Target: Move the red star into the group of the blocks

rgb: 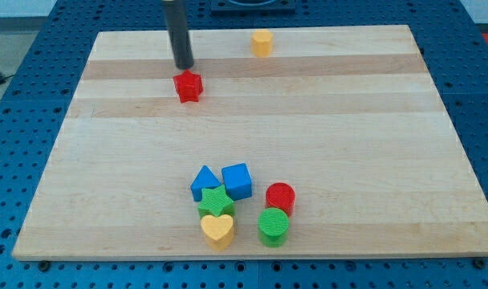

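The red star (188, 87) lies on the wooden board near the view's top left of centre. My tip (184, 67) stands just above it in the view, touching or almost touching its top edge. The group of blocks sits near the view's bottom centre: a blue triangle (204, 182), a blue cube (237, 181), a green star (216, 201), a yellow heart (218, 230), a red cylinder (280, 197) and a green cylinder (273, 226).
A yellow hexagon-like block (262, 42) sits alone near the board's top edge, right of my tip. The board (372, 144) lies on a blue perforated table (19, 80).
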Controlling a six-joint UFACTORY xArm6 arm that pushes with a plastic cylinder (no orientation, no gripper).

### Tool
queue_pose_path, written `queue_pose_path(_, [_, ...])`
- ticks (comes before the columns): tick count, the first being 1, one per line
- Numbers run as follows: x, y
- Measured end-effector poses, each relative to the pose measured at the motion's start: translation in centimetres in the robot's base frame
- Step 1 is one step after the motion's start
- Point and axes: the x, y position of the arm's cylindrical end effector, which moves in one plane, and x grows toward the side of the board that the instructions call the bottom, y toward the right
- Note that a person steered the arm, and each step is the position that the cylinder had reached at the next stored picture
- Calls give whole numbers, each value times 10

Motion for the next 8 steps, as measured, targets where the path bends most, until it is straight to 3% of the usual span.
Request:
queue_pose_path(3, [84, 46])
queue_pose_path(5, [109, 114])
queue_pose_path(7, [193, 113])
queue_pose_path(8, [198, 109])
